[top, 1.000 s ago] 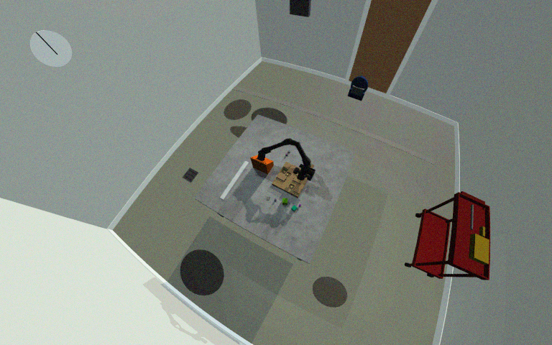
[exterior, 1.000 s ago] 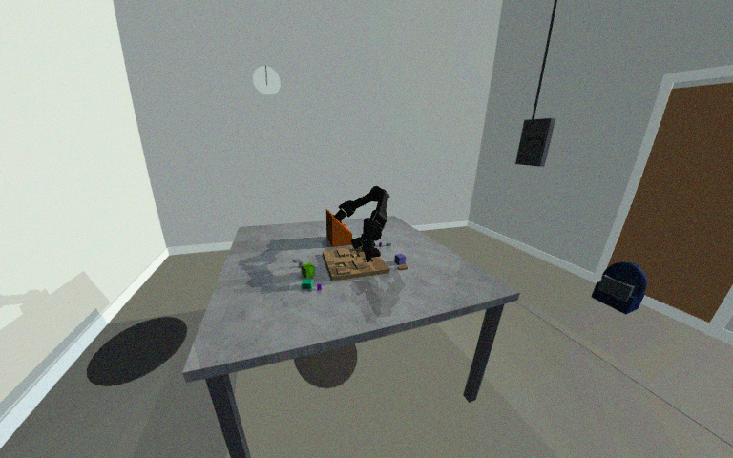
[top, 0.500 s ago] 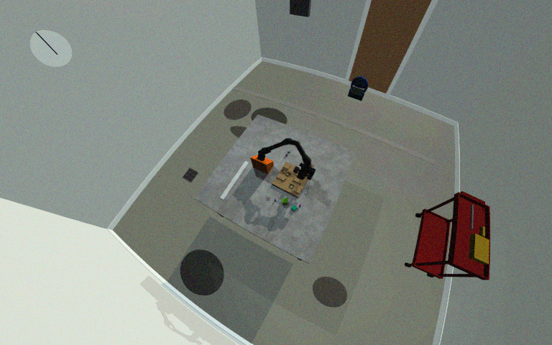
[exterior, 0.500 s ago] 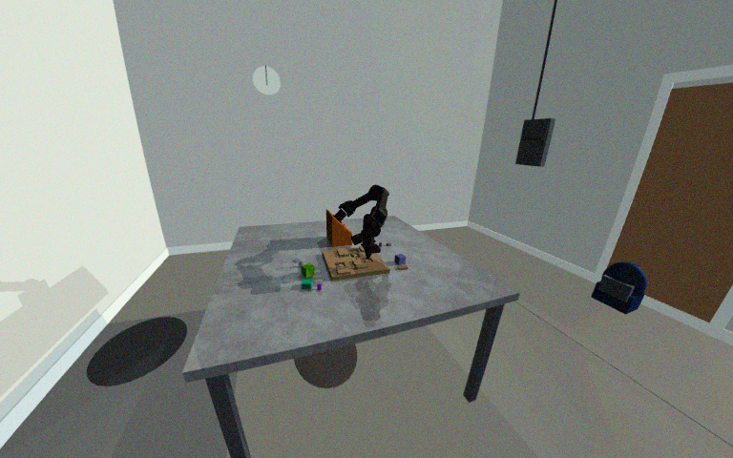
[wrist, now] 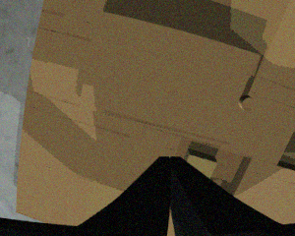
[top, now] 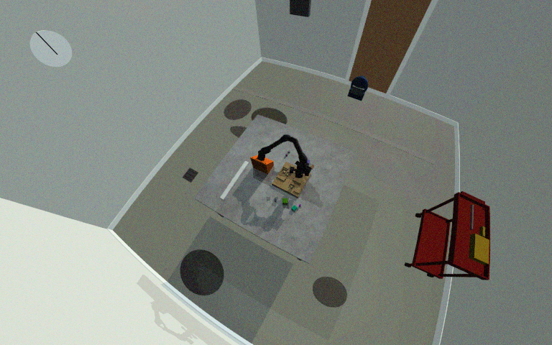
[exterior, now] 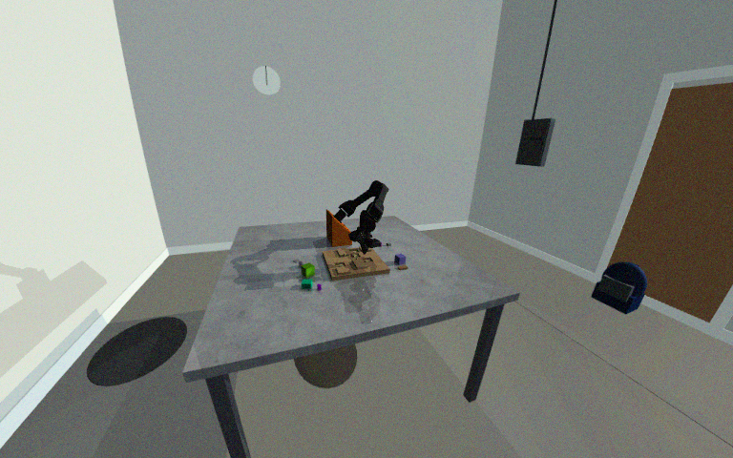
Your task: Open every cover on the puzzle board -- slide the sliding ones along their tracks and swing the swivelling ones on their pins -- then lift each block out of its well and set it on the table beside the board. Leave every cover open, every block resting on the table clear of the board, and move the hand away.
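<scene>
The tan wooden puzzle board [top: 279,184] [exterior: 382,270] [wrist: 152,88] lies on the table. Its covers and wells are too small or shaded to read one by one; a square well [wrist: 202,166] shows just right of the fingertips in the wrist view. My gripper [exterior: 365,251] [wrist: 169,166] is shut and empty, low over the board; whether it touches is unclear. A green block [top: 284,200] [exterior: 308,270] and a teal block [top: 294,208] [exterior: 306,283] lie on the table beside the board. A violet-blue block [exterior: 400,259] lies off its opposite side.
A tiny purple piece [top: 300,205] [exterior: 319,286] lies near the teal block. A flat brown piece [exterior: 402,267] lies by the violet-blue block. An orange panel [top: 261,164] [exterior: 335,229] stands at the arm's base. A white bar [top: 233,180] lies behind it.
</scene>
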Controlling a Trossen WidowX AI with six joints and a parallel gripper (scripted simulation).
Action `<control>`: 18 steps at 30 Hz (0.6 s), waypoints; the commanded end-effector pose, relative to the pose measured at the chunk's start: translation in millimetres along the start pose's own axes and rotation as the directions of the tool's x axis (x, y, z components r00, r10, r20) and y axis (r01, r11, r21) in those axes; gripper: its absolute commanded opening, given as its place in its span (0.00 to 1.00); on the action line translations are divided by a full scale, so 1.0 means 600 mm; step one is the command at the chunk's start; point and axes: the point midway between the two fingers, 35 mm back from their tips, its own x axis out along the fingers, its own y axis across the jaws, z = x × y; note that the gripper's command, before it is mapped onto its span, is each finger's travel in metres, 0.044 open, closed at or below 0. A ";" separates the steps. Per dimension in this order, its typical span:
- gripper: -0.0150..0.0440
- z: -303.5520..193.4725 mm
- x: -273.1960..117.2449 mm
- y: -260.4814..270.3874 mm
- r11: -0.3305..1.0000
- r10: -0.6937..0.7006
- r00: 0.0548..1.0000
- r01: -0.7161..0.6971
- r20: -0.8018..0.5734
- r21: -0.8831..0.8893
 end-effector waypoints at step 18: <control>0.25 -0.037 -0.016 -0.168 0.792 -0.009 1.000 0.008 0.001 -0.610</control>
